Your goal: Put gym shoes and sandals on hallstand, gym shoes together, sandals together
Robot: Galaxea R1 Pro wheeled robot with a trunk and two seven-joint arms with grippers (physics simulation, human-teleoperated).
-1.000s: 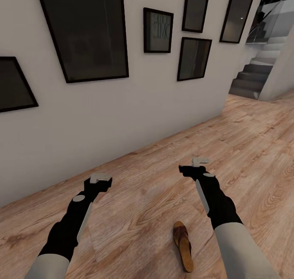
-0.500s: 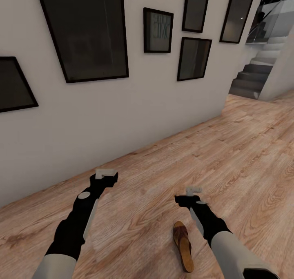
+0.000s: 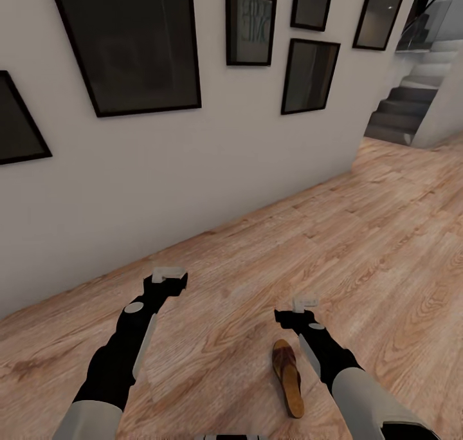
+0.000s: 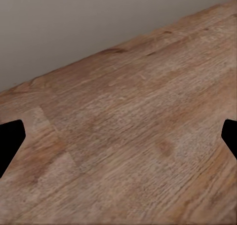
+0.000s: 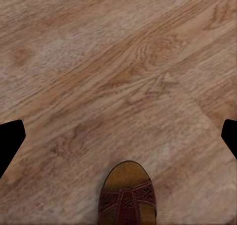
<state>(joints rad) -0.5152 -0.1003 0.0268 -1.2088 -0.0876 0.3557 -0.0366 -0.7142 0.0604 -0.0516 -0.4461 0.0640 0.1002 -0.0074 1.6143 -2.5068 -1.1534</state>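
We hover our right gripper (image 3: 302,309), jaws spread wide and empty, over the brown sandal (image 3: 287,377); next, descend and grasp.

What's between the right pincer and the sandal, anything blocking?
Nothing visible. The right pincer hangs open above bare corridor floor, just past the toe of the sandal. The right wrist view shows only planks ahead of the sandal's toe.
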